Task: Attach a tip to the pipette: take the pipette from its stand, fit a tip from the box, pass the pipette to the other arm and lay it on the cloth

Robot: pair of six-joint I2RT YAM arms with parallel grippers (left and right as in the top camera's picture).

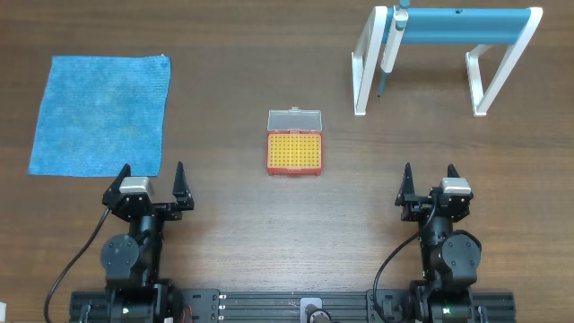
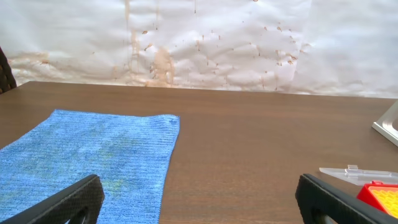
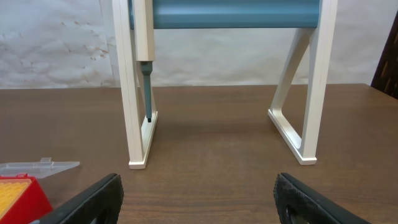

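Observation:
The pipette hangs upright at the left end of a white stand with a teal bar at the back right; its teal shaft shows beside the stand's left leg. The red tip box, lid open, holds yellow tips at the table's middle. A blue cloth lies flat at the back left. My left gripper is open near the front left, just short of the cloth's near edge. My right gripper is open at the front right, well short of the stand. Nothing is between either pair of fingers.
The brown wooden table has bare room between cloth, box and stand. The tip box's clear lid lies folded back towards the far side. A white papered wall stands behind the table. Both arm bases sit along the front edge.

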